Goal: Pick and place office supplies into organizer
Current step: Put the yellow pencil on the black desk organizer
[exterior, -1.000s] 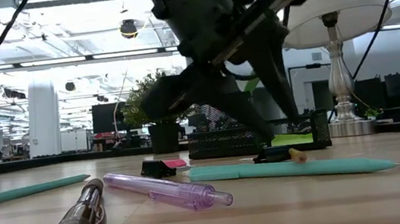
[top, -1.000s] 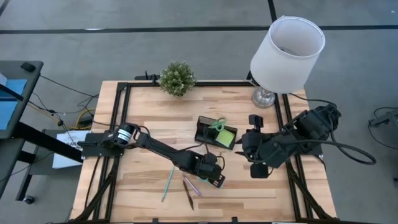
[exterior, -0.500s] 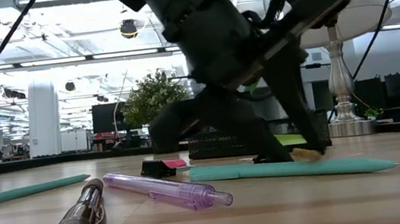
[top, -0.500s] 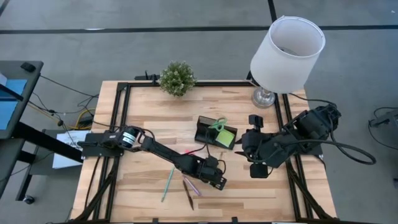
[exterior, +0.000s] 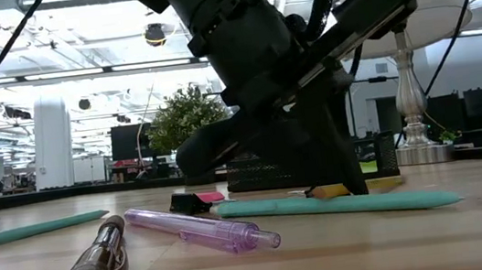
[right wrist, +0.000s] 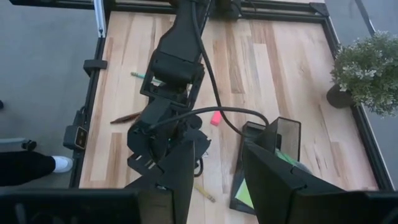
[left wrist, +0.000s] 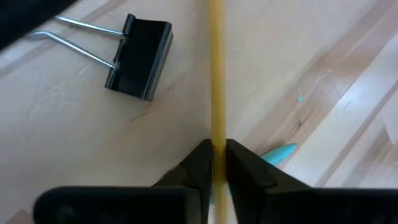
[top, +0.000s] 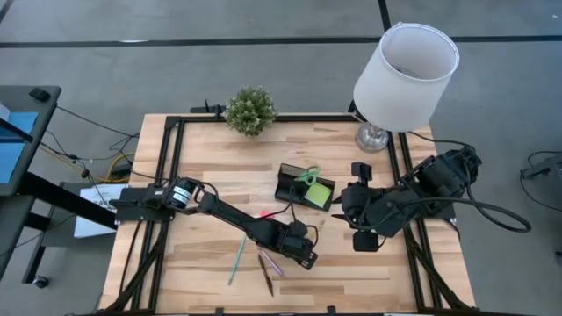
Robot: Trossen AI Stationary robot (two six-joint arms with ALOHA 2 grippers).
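Item: my left gripper (left wrist: 217, 163), low over the front middle of the worktop (top: 211, 167), jaws narrowed tight onto the yellow pencil (left wrist: 217, 74), which runs straight out between my fingers and lies along the wood. Beside it: one black binder clip (left wrist: 138, 57), wire handles splayed, just off the pencil but apart from it. Near it on the other side: a teal pen (exterior: 337, 203), lying flat, its tip showing close by my fingers in my left wrist view. Further toward the front edge: a second teal pen (top: 237, 260), a pink pen (top: 271, 262) and a brown pen (top: 266, 275), all loose, the last two close together. A pink eraser (right wrist: 216, 118) sits on bare wood between my arm and the organizer (top: 291, 185). Organizer: black tray, near the worktop's centre, well clear of the pencil; contents, green-handled scissors (top: 307, 176) and a lime-green sticky-note pad (top: 318, 193). Behind: potted plant (top: 250, 111) at the back edge, white-shaded lamp (top: 406, 66) at the back right corner. My right gripper (right wrist: 217, 163) waits just right of the organizer, jaws standing apart, holding nothing.
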